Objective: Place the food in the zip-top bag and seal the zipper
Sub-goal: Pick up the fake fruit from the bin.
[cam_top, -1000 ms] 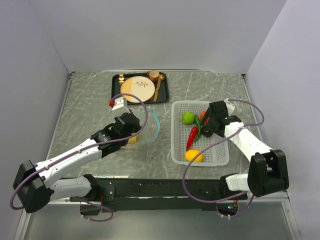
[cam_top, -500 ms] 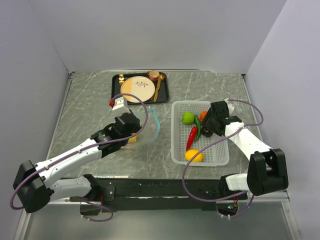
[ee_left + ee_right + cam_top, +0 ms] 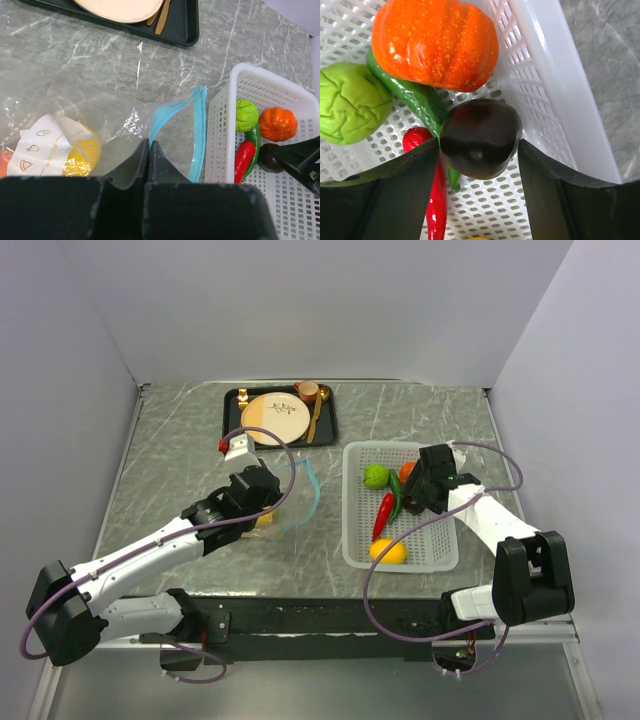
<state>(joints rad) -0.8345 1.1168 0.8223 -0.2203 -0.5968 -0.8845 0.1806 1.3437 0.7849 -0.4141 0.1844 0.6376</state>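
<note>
Marble tabletop [image 3: 180, 470]; right jaws around eggplant [image 3: 480, 137]

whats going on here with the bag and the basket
The left hand pinches the clear zip-top bag near its open blue zipper; a yellow item and an orange-red item are inside. The right hand is down in the white basket, fingers closed on a dark purple toy vegetable. The lime, red chili and green chili lie in the basket.
</note>
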